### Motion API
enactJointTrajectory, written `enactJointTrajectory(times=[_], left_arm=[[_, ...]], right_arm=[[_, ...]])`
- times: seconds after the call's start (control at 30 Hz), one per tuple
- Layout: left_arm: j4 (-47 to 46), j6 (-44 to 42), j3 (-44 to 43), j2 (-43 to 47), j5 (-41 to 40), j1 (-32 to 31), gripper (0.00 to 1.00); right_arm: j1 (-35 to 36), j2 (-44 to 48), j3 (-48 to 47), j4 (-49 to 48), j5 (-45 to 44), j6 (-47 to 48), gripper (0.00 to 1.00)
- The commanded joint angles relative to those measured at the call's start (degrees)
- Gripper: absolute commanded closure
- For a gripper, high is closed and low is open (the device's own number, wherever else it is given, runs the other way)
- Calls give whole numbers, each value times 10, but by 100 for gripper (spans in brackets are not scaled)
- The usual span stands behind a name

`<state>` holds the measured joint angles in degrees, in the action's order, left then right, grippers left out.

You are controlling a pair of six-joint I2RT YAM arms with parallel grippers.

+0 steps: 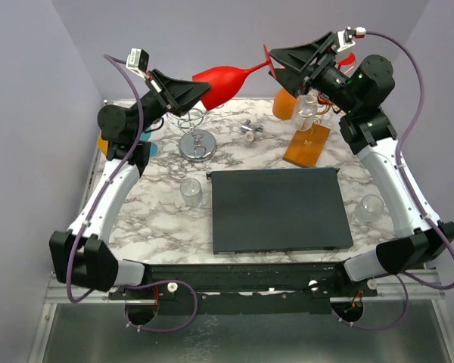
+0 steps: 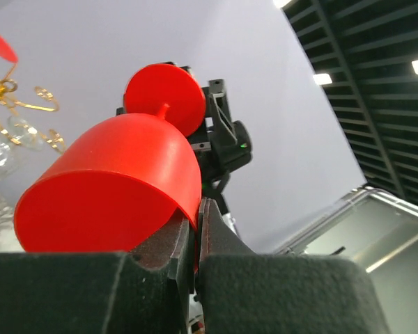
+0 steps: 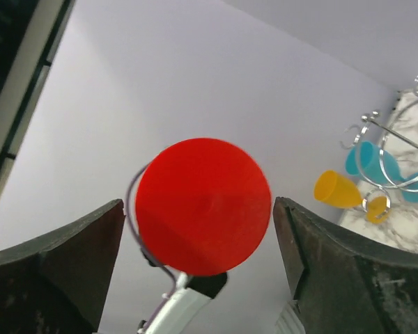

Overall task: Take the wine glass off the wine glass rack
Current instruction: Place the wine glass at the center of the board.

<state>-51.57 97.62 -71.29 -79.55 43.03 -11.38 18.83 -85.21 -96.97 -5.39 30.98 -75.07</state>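
Note:
A red wine glass lies sideways in the air above the table's back edge. My left gripper is shut on the rim of its bowl, one finger inside and one outside. Its round foot sits between the open fingers of my right gripper, and neither finger touches it. The wine glass rack has an orange-brown wooden base at the back right, below my right arm. A clear glass hangs on its gold hooks.
A silver chrome wire stand is at the back left. A dark flat tray fills the middle. Clear cups stand at its left and right. An orange wine glass hangs on the left side of the rack.

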Motion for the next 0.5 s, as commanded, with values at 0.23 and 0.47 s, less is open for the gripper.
enactJointTrajectory(times=[0.23, 0.47], left_arm=[[638, -365, -98, 135, -101, -5, 100], [881, -495, -165, 160, -236, -5, 100]], right_arm=[[1, 87, 6, 232, -147, 250, 0], [1, 125, -3, 287, -203, 339, 0]])
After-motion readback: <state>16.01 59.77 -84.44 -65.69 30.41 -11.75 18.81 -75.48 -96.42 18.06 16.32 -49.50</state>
